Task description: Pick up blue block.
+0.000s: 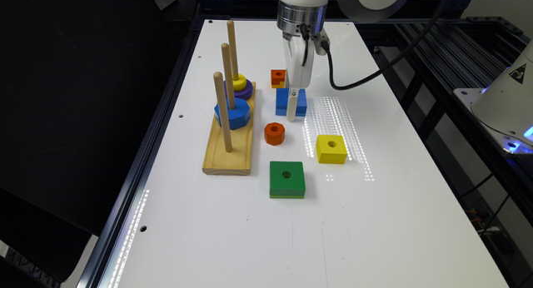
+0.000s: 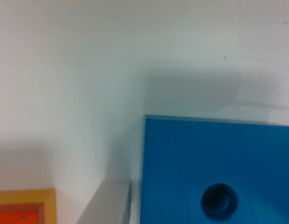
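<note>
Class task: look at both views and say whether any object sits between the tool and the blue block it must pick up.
Nothing visible does. The tool is already down at the blue block, with one finger beside its edge. The small orange block lies just behind, apart from it.

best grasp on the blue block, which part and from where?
Judging by its pose, from straight above: the blue block lies flat on the table, so pinch two opposite side faces, fingers straddling it. The gripper is already low over it. Probably avoid the side nearest the small orange block.
</note>
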